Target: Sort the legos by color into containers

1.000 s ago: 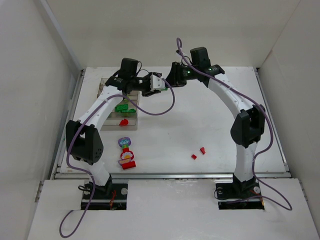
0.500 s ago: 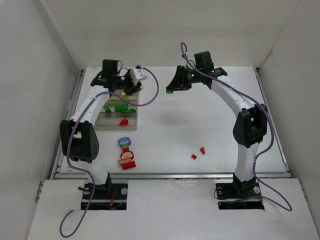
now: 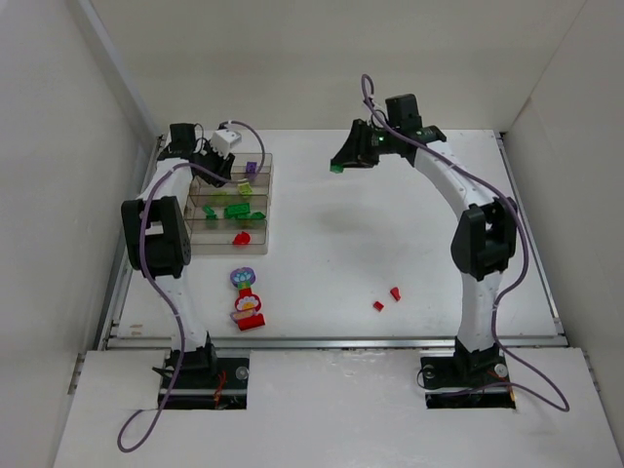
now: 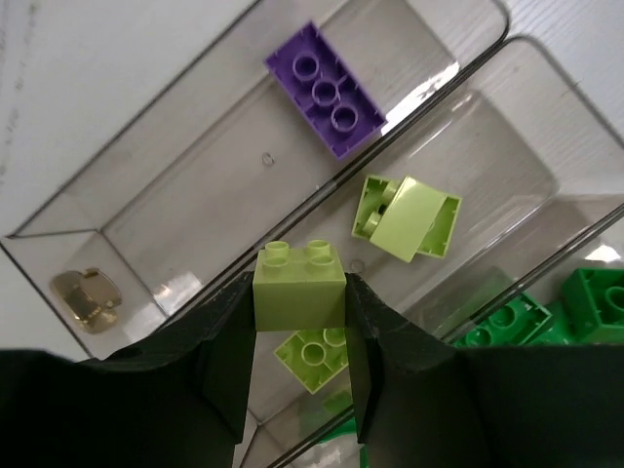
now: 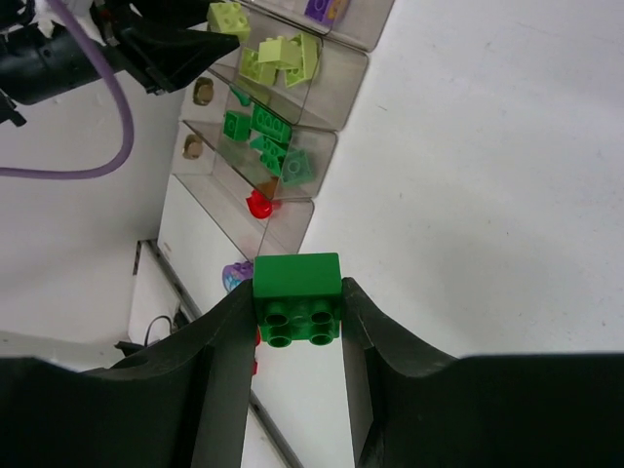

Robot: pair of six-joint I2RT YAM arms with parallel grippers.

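Observation:
My left gripper is shut on a lime brick and hangs over the far end of the clear tray, above the compartment with other lime bricks. A purple brick lies in the end compartment, and dark green bricks fill the one beside the lime. My right gripper is shut on a dark green brick, held in the air over the table's far middle, right of the tray. A red brick lies in the nearest compartment.
A red-white-purple flower-topped piece lies on the table just in front of the tray. Two small red bricks lie near the front, right of centre. White walls stand close on the left and right of the table.
My left arm has swung left from the table's middle to above the tray's far end, carrying the lime brick. My right gripper sank slightly with the green brick.

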